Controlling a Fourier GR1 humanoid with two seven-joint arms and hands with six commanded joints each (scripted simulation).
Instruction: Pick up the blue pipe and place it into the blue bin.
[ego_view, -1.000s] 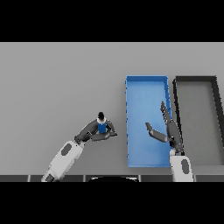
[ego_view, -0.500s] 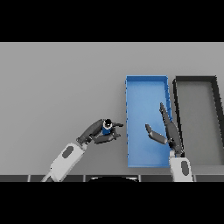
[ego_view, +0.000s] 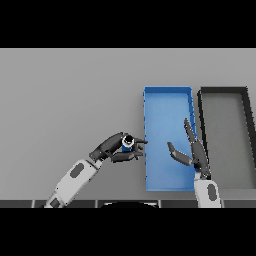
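With its fingers curled round the blue pipe (ego_view: 127, 143), the left hand (ego_view: 114, 148) holds it just left of the blue bin (ego_view: 167, 94), whose near wall lies rightward, while the right hand (ego_view: 192, 150) hangs open over the bin.

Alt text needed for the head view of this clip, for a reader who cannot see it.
The left robot hand grips the blue pipe just left of the blue bin on the grey table. The right robot hand is held open over the bin, and a black bin sits to its right.
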